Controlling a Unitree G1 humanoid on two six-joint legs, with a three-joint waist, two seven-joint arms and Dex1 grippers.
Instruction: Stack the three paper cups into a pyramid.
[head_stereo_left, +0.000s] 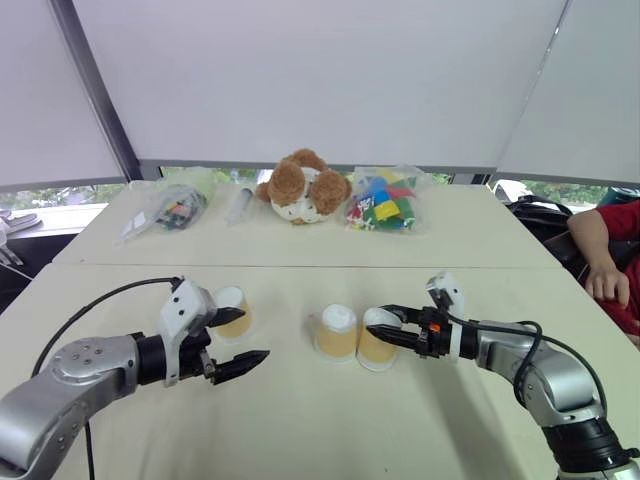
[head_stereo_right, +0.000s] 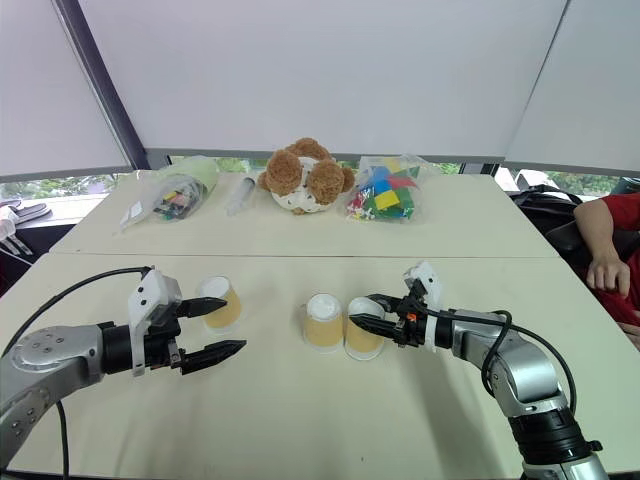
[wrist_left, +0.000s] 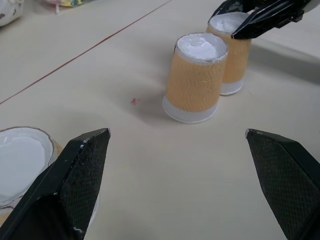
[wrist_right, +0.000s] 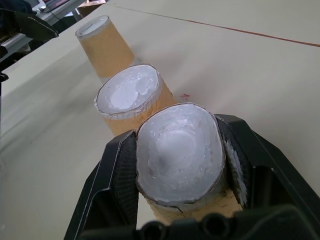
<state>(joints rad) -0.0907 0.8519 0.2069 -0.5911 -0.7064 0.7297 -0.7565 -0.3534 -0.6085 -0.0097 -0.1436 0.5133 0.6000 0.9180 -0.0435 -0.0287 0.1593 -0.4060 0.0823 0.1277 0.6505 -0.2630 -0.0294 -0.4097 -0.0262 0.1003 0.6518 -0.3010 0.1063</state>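
Three tan paper cups stand upside down on the table, white bases up. The left cup stands just beside the upper finger of my left gripper, which is open and holds nothing. The middle cup stands alone, touching or nearly touching the right cup. My right gripper is shut on the right cup near its top. In the right wrist view its black fingers press both sides of the cup, squeezing the base oval. No pyramid stands.
At the back of the table lie a brown plush toy, a bag of coloured blocks and other clear bags. A person's arm in a red sleeve rests at the table's right edge.
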